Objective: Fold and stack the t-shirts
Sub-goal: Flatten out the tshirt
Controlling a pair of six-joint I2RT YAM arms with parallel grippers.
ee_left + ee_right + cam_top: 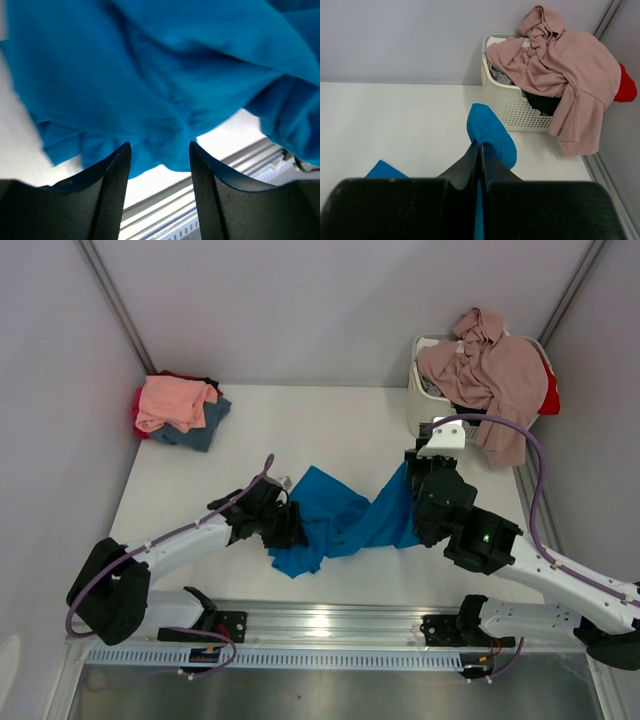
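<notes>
A bright blue t-shirt lies crumpled across the near middle of the table. My right gripper is shut on its right end, and a blue fold sticks out past the closed fingers. My left gripper is open at the shirt's left edge, with blue cloth just beyond the fingertips and nothing between them. A pile of folded shirts, salmon pink on top over slate blue-grey and red, sits at the far left. A dusty mauve-pink shirt drapes over the basket.
A white slatted plastic basket stands at the far right corner, holding black and red cloth under the mauve shirt. Grey walls close in the table on three sides. A metal rail runs along the near edge.
</notes>
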